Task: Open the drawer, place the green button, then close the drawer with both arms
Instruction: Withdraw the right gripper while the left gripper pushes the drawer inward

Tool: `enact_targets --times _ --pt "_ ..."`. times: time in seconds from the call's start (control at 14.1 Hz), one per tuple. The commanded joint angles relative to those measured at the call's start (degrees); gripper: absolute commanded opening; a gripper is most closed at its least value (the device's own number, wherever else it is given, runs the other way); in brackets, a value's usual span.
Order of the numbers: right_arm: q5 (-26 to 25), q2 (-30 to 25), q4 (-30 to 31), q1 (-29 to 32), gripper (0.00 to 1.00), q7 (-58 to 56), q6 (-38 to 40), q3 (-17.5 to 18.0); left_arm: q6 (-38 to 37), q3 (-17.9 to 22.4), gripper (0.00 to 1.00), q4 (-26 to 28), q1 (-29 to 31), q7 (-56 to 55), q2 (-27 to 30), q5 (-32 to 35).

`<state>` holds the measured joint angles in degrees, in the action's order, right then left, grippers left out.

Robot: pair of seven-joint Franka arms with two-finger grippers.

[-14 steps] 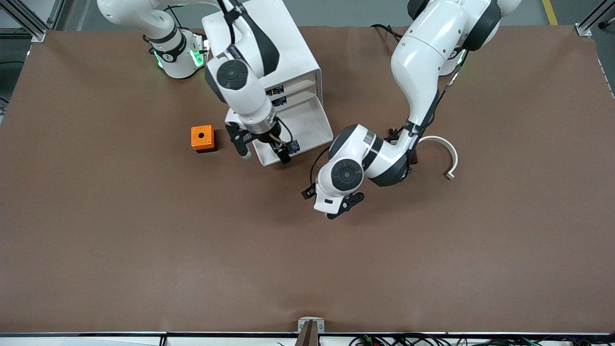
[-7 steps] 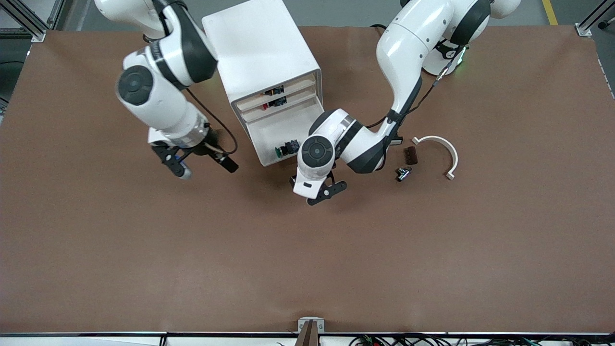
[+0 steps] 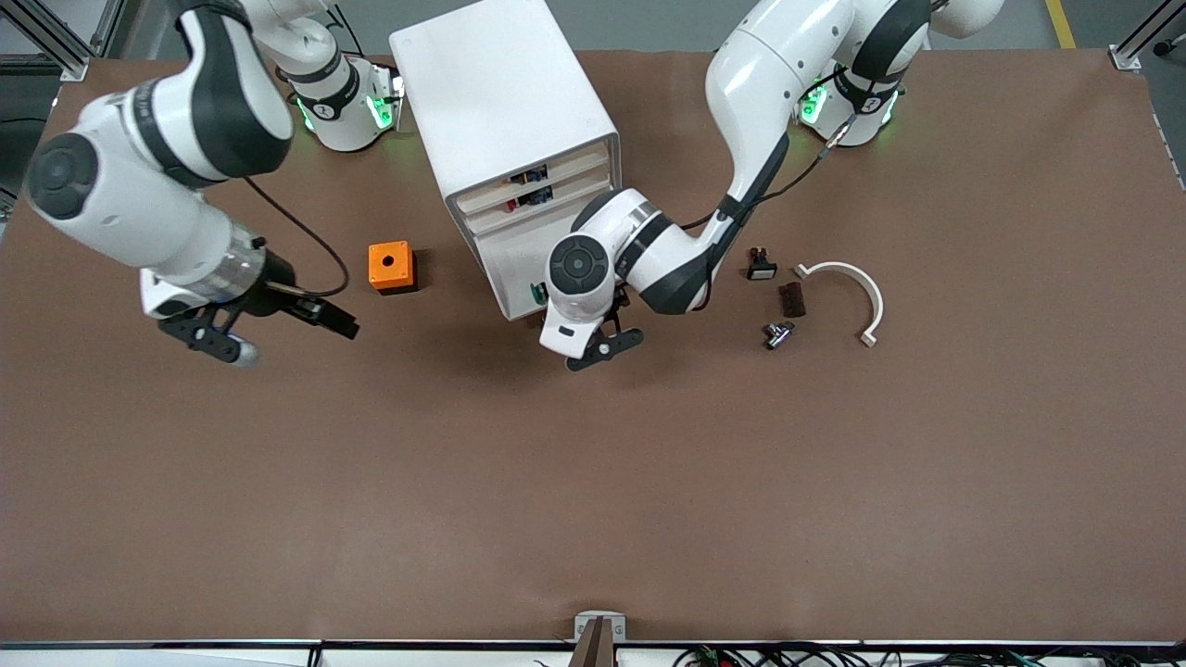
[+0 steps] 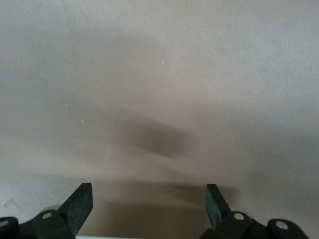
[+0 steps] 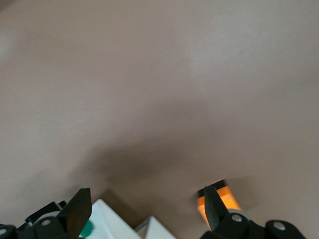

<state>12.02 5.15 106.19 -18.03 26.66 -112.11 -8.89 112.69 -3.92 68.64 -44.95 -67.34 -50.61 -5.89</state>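
Both grippers we found spread wide and empty: the left gripper [image 3: 600, 350] just beside the open drawer [image 3: 515, 278] (button [image 3: 536, 293] inside), the right gripper [image 3: 289, 332] over bare table [image 3: 593, 482].

Open drawer [image 3: 519, 269] front partly blocked by left arm's wrist, left tool [image 3: 602, 350] spread over bare tabletop [image 3: 593, 500] just before it, orange cube [image 3: 390, 267] beside cabinet [image 3: 505, 111], right tool [image 3: 278, 329] spread over open brown surface, wide free stretch nearer the camera
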Motion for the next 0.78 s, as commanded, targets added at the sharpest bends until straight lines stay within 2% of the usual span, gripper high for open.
enact_targets --times 0.0,0.14,0.5,0.71 --pt "-0.8 -2.4 0.2 4.5 1.0 -8.9 2.0 1.0 0.1 0.1 1.0 3.0 -0.8 -1.3 2.4 0.6" --pt "-1.1 -3.5 0.2 7.0 1.0 -14.2 3.3 1.0 0.0 -2.0 1.0 3.3 -0.6 -1.3 2.2 0.4" --pt "-11.9 -7.5 0.2 8.4 1.0 -21.1 5.4 1.2 0.0 -4.7 1.0 4.1 -0.1 -1.4 2.1 -4.1" --pt "-13.0 -9.9 -0.3 8.3 1.0 -21.6 7.7 1.2 0.0 -5.2 1.0 4.4 -0.1 -1.4 1.8 -8.4"
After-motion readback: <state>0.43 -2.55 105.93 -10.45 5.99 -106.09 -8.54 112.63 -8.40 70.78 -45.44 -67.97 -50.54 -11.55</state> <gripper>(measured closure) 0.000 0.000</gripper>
